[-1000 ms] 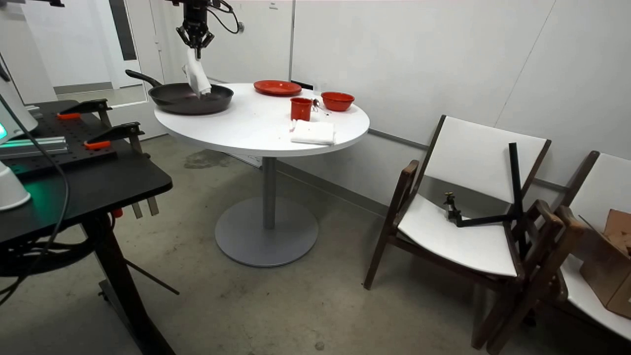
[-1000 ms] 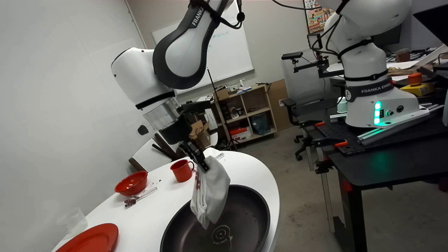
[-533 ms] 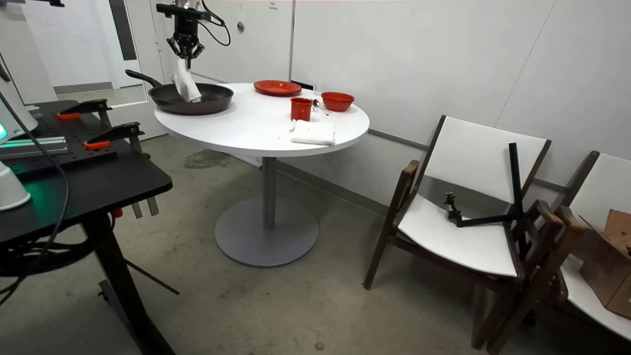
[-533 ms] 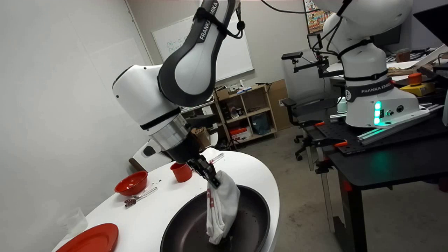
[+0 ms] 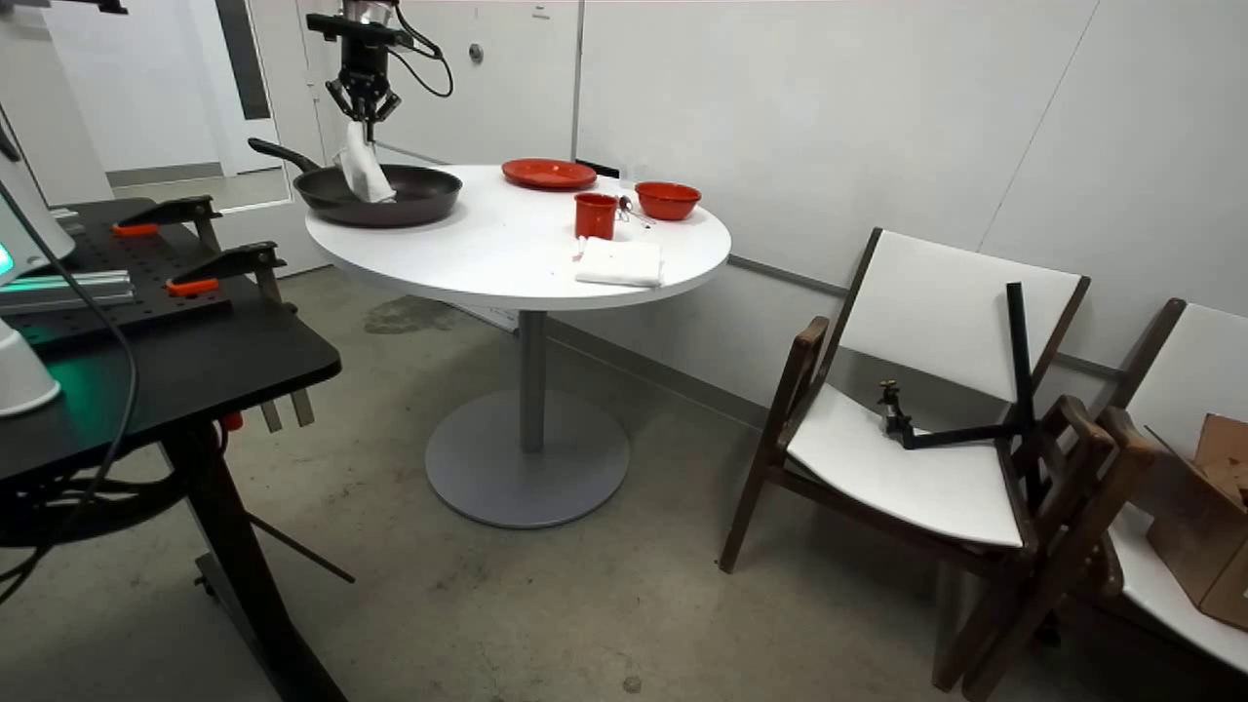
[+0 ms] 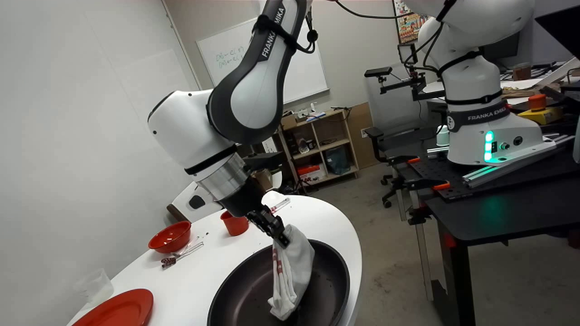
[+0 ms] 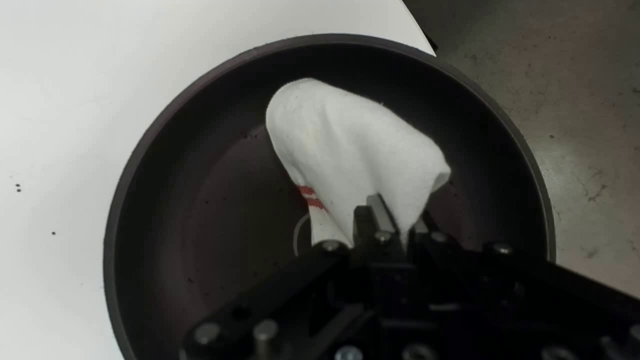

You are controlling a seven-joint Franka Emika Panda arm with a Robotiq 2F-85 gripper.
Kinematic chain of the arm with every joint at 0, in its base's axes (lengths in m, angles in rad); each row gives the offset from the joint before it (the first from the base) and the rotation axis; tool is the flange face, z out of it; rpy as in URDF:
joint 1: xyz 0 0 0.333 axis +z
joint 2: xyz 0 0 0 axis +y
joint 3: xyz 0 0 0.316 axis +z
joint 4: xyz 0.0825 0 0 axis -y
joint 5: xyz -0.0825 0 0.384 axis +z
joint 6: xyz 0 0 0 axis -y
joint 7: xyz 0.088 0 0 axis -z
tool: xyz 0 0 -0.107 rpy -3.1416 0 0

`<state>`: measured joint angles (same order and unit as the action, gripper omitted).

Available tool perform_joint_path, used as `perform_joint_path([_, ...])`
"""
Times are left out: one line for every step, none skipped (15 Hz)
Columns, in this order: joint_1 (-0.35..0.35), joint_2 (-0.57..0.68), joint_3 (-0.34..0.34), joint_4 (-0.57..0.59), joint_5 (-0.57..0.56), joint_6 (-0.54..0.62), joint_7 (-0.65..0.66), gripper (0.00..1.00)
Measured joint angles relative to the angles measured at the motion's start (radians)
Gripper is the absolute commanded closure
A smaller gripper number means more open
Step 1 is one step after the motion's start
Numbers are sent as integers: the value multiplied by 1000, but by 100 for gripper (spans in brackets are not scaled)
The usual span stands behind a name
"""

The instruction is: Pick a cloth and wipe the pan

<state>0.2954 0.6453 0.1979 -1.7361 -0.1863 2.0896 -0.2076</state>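
Observation:
My gripper [image 7: 397, 220] is shut on the white cloth [image 7: 340, 135], which has red stripes along one side. The cloth hangs down into the black pan [image 7: 220, 235], and its lower end appears to touch the pan floor. In both exterior views the gripper [image 5: 369, 132] [image 6: 283, 242] stands above the pan [image 5: 429, 200] [image 6: 244, 294], tilted in one of them, with the cloth [image 5: 363, 175] [image 6: 294, 267] below its fingertips. Dark specks dot the pan's inside. Part of the cloth between the fingers is hidden.
On the round white table [image 5: 487, 244] stand a red plate [image 5: 549, 174], a red mug [image 5: 595, 215] and a red bowl [image 5: 668, 200]. A folded white fabric [image 5: 619, 262] lies near the table edge. The pan's handle [image 5: 281, 153] points away from these dishes.
My gripper has come down and shifted across the pan, mostly in the first half second. The cloth's lower end has gone deeper into the pan. The dishes have not moved.

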Motion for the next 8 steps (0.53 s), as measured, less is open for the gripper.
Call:
perform_joint_path([0, 0, 0, 0, 0, 0, 0, 98])
perform_joint_path([0, 0, 0, -1, 0, 1, 0, 98])
perform_joint_path([0, 1, 0, -2, 1, 4, 0, 98])
perform_joint_path([0, 5, 0, -2, 1, 10, 0, 98])
perform_joint_path([0, 12, 1, -2, 2, 22, 0, 98])
perform_joint_path([0, 24, 2, -1, 3, 39, 0, 98])
perform_joint_path([0, 38, 4, -1, 3, 59, 0, 98])
perform_joint_path([0, 53, 5, 0, 3, 79, 0, 98])
